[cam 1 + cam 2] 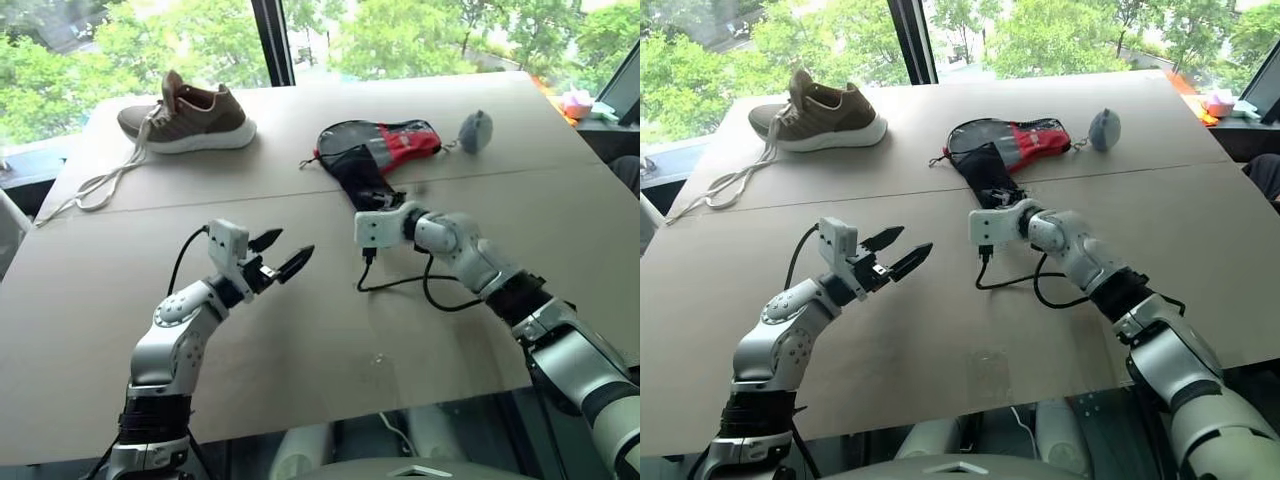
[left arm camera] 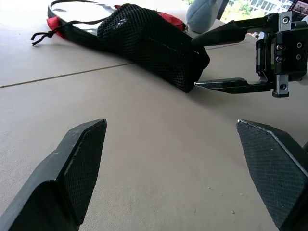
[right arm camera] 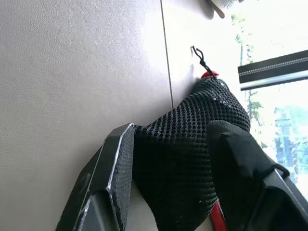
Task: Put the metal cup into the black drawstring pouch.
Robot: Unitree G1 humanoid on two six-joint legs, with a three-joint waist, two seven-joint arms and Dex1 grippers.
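Note:
The black drawstring pouch [image 1: 362, 180] is a black mesh bag lying on the table, one end overlapping a red, grey and black case [image 1: 400, 140]. Its cord [image 2: 41, 37] trails at the far end. My right gripper [image 2: 194, 62] is at the pouch's near end, open, one finger [image 3: 115, 163] on each side of the mesh. My left gripper [image 1: 292, 247] hovers over bare table to the left of the pouch, open wide, nothing between its fingers. The metal cup is hidden from view.
A brown shoe [image 1: 190, 115] with loose white laces sits at the far left. A grey fuzzy ball [image 1: 476, 130] lies right of the case. A black cable [image 1: 400, 285] loops on the table under my right arm. The near table edge [image 1: 330, 410] is close.

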